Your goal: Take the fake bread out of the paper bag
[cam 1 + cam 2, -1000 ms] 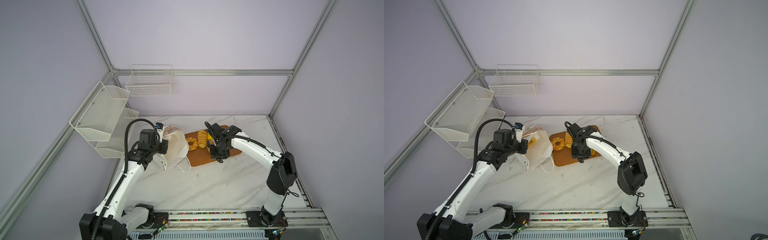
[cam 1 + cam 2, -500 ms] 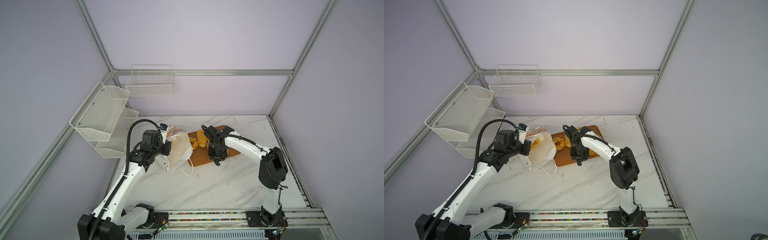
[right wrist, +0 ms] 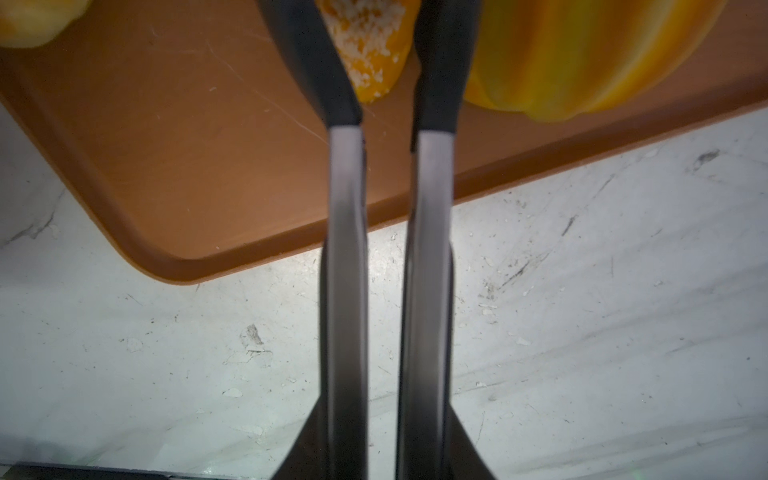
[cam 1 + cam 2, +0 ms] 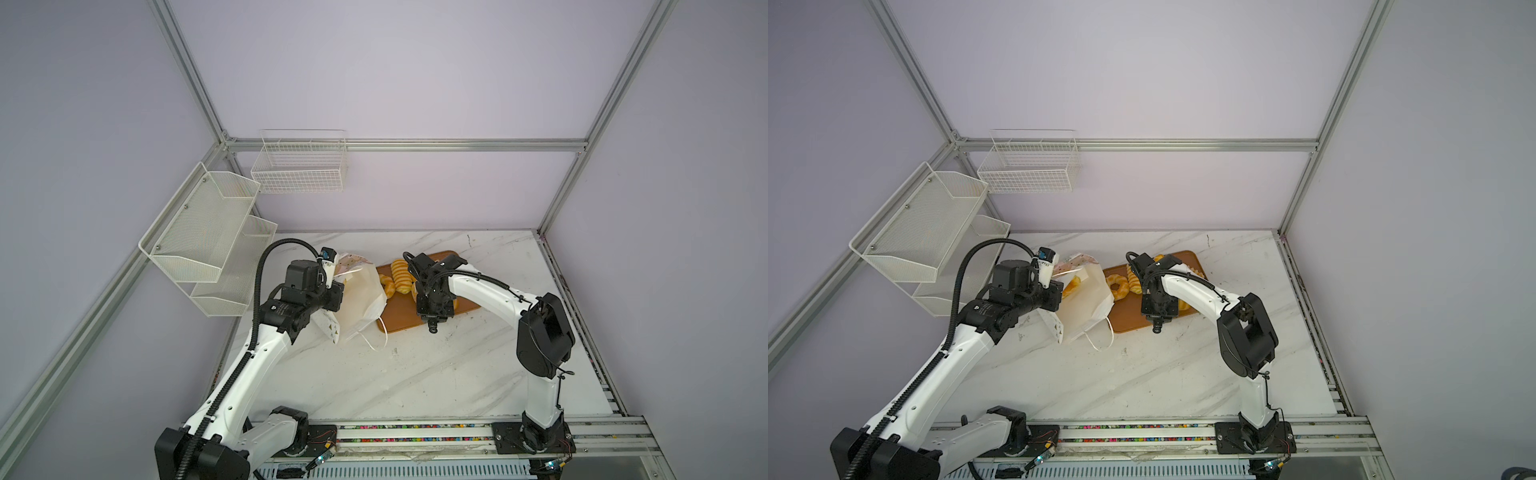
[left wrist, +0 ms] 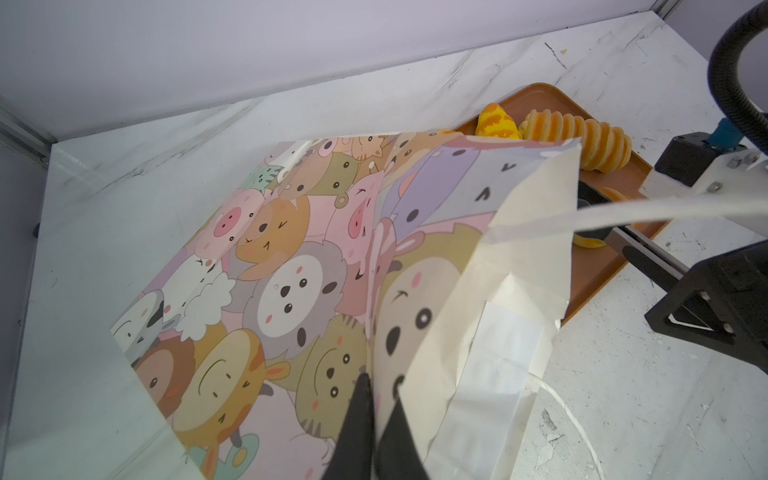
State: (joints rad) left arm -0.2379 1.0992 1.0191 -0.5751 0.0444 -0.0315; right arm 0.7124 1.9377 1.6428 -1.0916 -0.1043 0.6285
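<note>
Already some fake bread (image 4: 401,279) is set on the tray (image 4: 399,322). One piece (image 4: 1071,286) is left inside the paper bag (image 4: 361,299), whose edge is pinched at nine o'clock by the left pincer (image 5: 374,395). The right pincer (image 3: 386,62) is narrowly parted.

A robot lab cell: aluminium frame (image 4: 415,144), bare walls (image 4: 395,83), marble tabletop (image 4: 415,374).

top views: high, frontal, share whole table (image 4: 415,374) | wrists: close; right seemingly downward

Left gripper (image 5: 369,380) clamped, right (image 3: 388,50) perhaps ajar
</note>
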